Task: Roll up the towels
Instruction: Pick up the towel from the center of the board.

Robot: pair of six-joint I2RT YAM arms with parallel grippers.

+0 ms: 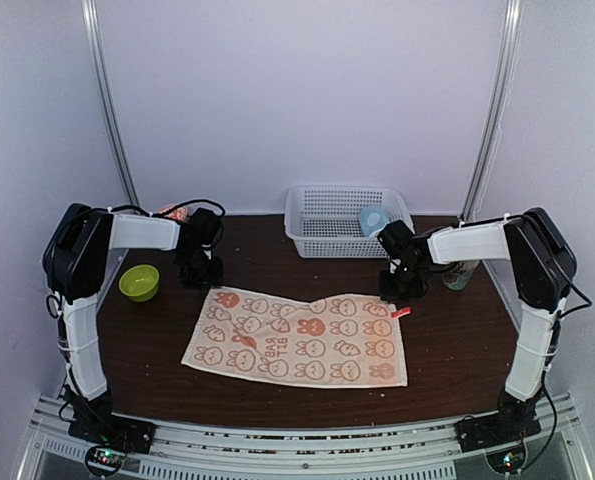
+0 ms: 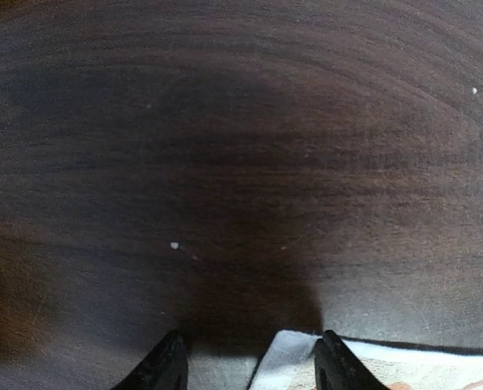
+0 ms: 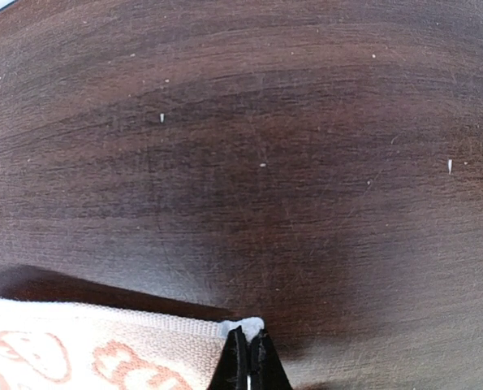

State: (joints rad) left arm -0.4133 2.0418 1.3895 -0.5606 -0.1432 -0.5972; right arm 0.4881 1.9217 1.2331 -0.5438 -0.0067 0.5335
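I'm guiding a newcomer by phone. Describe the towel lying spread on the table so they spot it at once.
Start at the dark wooden table and find the white mesh basket at its far edge. In front of it a towel lies spread flat. It alone is cream with orange rabbit faces, unlike the light blue cloth bunched in the basket and the green bowl.

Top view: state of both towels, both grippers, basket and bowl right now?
Orange towel: spread flat, unrolled.
Blue towel: inside basket.
Left gripper: open, straddling an orange towel corner.
Right gripper: shut on another corner.
Basket: upright.
Green bowl: upright, looks empty.
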